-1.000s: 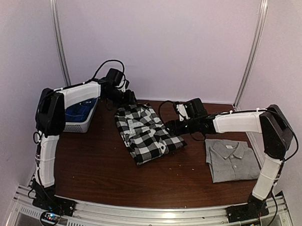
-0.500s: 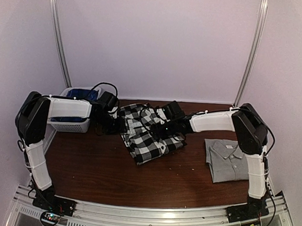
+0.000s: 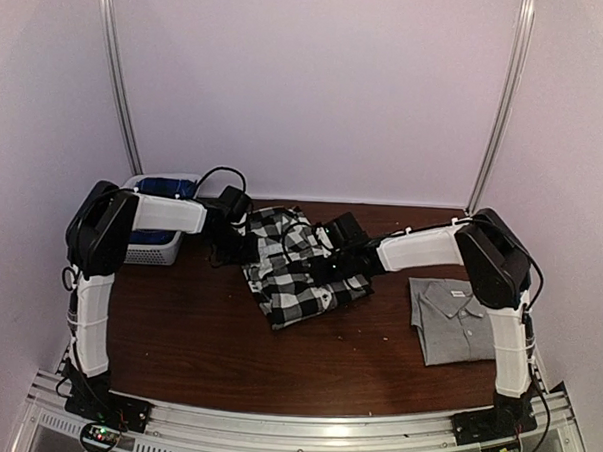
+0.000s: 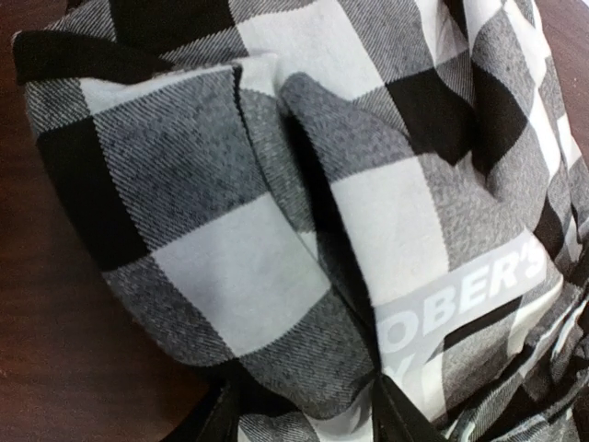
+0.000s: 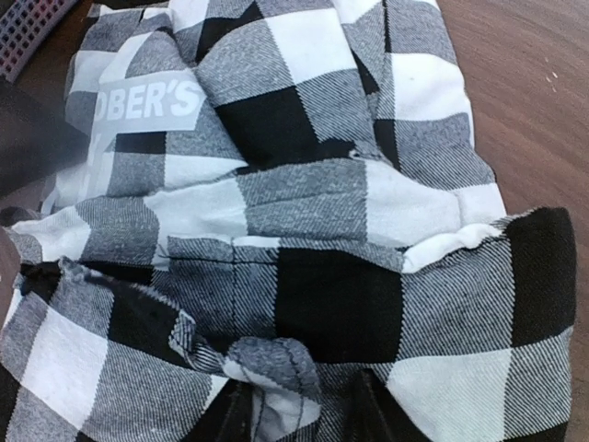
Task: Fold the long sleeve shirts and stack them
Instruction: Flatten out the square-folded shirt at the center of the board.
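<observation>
Checked shirt (image 3: 295, 266) lies rumpled at the far middle of the table (image 3: 226, 343); grey shirt (image 3: 465, 318) lies folded, well apart, on the right side. Right end effector (image 5: 294, 414) is closing on a bunched fold. Left end effector (image 4: 299, 419) straddles cloth; grip cannot be confirmed. Advise securing matching edges, then lifting evenly.

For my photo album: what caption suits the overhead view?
Left gripper and right gripper close on folds of a checked shirt; a grey shirt lies folded nearby.

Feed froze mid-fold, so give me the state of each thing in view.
checked flannel shirt: rumpled, partly folded, mid-table.
grey shirt: folded flat, right side, untouched.
left gripper: fingers around flannel fold, grip unclear.
right gripper: fingers around flannel fold, grip unclear.
basket: upright, far left corner, blue contents.
</observation>
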Tool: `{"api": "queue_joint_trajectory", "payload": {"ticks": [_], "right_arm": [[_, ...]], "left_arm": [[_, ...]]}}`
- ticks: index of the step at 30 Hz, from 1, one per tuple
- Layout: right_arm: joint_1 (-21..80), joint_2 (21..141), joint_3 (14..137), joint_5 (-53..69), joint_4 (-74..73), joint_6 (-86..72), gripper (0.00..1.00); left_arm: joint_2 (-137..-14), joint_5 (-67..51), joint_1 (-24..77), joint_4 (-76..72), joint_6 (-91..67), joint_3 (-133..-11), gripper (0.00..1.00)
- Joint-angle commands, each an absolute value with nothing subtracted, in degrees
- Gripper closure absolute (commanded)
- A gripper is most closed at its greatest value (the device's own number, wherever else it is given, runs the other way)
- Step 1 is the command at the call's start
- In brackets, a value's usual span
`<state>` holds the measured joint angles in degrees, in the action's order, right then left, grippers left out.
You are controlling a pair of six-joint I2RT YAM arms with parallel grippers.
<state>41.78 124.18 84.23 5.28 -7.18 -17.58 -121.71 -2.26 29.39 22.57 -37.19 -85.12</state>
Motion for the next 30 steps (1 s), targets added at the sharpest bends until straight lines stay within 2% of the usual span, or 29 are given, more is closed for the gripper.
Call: {"api": "queue_joint_trajectory", "payload": {"ticks": [1, 4, 7, 14, 23, 26, 30], "right_arm": [[42.01, 121.72, 80.30, 7.86, -6.06, -19.77, 0.71], [42.14, 118.54, 77.85, 7.11, -4.93, -20.76, 0.91], [42.25, 113.67, 74.51, 5.42, -3.57, -22.01, 1.00], [45.44, 100.60, 62.33, 5.75, 2.01, -24.26, 1.00], [56.71, 88.59, 46.59, 9.09, 5.23, -19.39, 1.00], [58.27, 85.91, 42.28, 12.35, 5.23, -18.92, 0.95], [58.80, 81.62, 39.82, 14.48, 3.70, -18.75, 0.70]], "left_arm": [[-125.28, -0.88, 28.92, 21.85, -35.24, -90.76, 0.54], [-127.56, -1.00, 28.84, 21.82, -34.50, -94.00, 0.65], [-130.30, -2.12, 28.83, 22.19, -33.21, -98.37, 0.77], [-139.45, -4.48, 28.34, 26.21, -30.74, -114.51, 0.93], [-144.19, -7.51, 27.13, 27.25, -30.72, -123.10, 0.96], [-144.46, -7.87, 26.83, 27.26, -30.35, -123.38, 0.96], [-144.84, -8.63, 26.63, 27.31, -29.91, -123.40, 0.95]]}}
